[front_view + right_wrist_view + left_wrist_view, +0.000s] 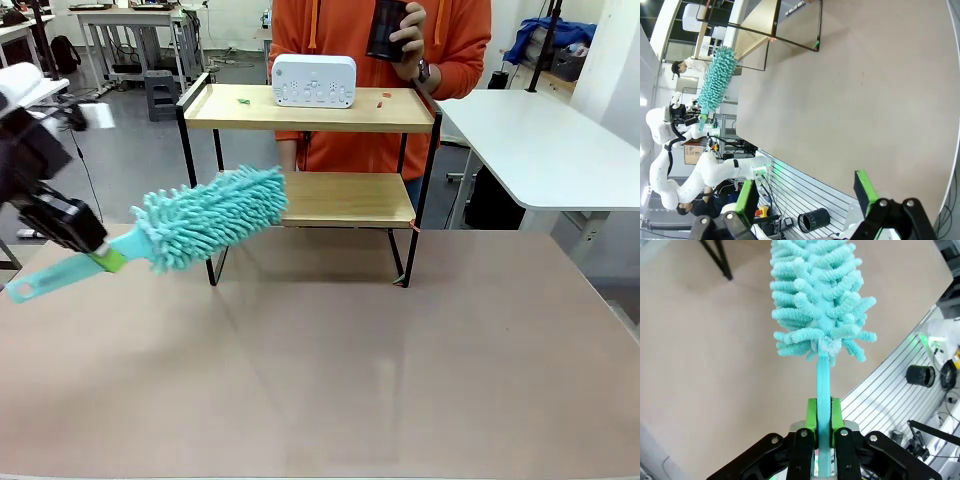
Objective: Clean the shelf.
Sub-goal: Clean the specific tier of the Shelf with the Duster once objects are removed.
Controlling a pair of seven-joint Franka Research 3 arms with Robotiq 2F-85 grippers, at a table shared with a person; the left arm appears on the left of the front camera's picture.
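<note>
the shelf (pixel 250 116) stands at the far edge of the worktop (pixel 350 380), a white power strip (pixel 314 80) on its top board. the left tool (pixel 108 260) is clamped on the thin handle of a teal duster (pixel 212 215), whose fluffy head hangs near the lower board's left end. the right tool (pixel 806 192) gapes empty. a hard sweep could snag a black post, twist the handle between the pads (pixel 812 415), or shove the power strip off toward the person (pixel 460 50).
</note>
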